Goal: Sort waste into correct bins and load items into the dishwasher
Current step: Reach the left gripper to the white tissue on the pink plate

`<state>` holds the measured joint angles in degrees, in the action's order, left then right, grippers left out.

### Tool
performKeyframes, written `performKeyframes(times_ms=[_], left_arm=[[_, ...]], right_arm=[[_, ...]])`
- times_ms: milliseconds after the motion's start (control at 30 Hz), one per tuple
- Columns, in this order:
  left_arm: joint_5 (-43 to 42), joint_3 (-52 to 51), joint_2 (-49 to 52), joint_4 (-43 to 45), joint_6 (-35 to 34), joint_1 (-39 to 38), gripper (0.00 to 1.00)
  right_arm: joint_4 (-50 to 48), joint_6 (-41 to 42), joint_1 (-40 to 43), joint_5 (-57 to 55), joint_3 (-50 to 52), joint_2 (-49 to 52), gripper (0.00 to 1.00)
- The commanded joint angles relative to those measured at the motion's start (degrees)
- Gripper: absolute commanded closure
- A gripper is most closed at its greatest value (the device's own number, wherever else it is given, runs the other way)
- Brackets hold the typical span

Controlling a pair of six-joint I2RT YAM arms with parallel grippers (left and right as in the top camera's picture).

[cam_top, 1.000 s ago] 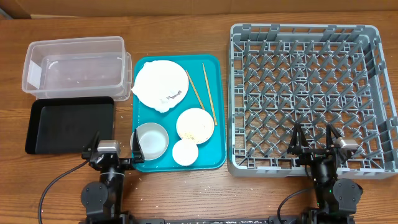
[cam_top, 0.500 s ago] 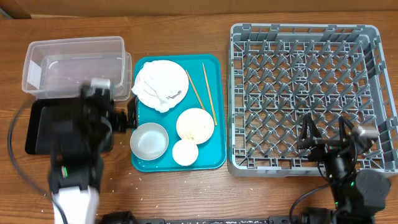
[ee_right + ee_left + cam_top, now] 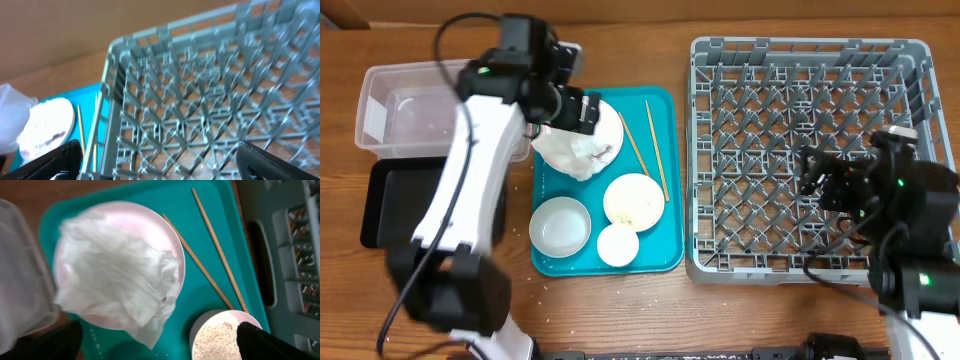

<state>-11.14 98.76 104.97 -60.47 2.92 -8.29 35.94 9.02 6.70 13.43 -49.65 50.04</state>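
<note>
- The crumpled napkin (image 3: 115, 275) lies on the pink plate (image 3: 167, 237), covering most of it, with one corner drooping over the plate's near rim
- The plate sits in the far left corner of the teal tray (image 3: 665, 240)
- The left gripper (image 3: 568, 112) hangs well above the napkin and plate, its fingers (image 3: 55, 345) spread wide with nothing between them
- Two chopsticks (image 3: 635, 145) lie loose on the tray just right of the plate, side by side but not parallel
- Nearer on the tray, the pink bowl (image 3: 633, 200) holds rice (image 3: 220, 340); the greyish-white bowl (image 3: 560, 226) stands to its left and the small white cup (image 3: 617, 245) just in front
- Left of the tray is the clear tub (image 3: 380, 120), partly hidden under the left arm, with the black tray (image 3: 400, 205) just in front of it
- Right of the tray stands the grey dish rack (image 3: 810, 60)
- The right gripper (image 3: 825, 178) hovers over the rack's near right part, fingers apart and holding nothing
</note>
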Motion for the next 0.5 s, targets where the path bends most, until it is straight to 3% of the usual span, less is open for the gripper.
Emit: performKeyframes(times_ms=[0, 67, 100, 167, 233, 333, 467], left_arm=[[-4.8, 1.3, 6.3, 0.8, -2.9, -0.5, 0.06], [-3.8, 1.3, 8.5, 1.9, -5.6, -0.3, 0.21], [-1.0, 1.3, 9.8, 2.4, -10.9, -0.2, 0.23], [6.2, 1.3, 11.5, 2.6, -20.4, -0.2, 0.22], [10.4, 1.3, 12.9, 2.9, -25.7, -0.4, 0.19], [11.1, 1.3, 15.0, 5.1, -26.9, -1.0, 0.07], [11.1, 1.3, 18.0, 5.9, -28.9, -1.4, 0.06]], right_arm=[[0.7, 0.0, -0.2, 5.5, -1.4, 3.6, 0.0], [0.8, 0.0, -0.2, 7.6, -1.4, 5.0, 0.0], [0.8, 0.0, -0.2, 8.4, -1.4, 5.6, 0.0], [0.8, 0.0, -0.2, 8.7, -1.4, 6.1, 0.0], [0.8, 0.0, -0.2, 8.7, -1.4, 6.1, 0.0], [0.8, 0.0, -0.2, 8.7, -1.4, 6.1, 0.0], [1.2, 0.0, -0.3, 8.8, -1.4, 6.1, 0.0]])
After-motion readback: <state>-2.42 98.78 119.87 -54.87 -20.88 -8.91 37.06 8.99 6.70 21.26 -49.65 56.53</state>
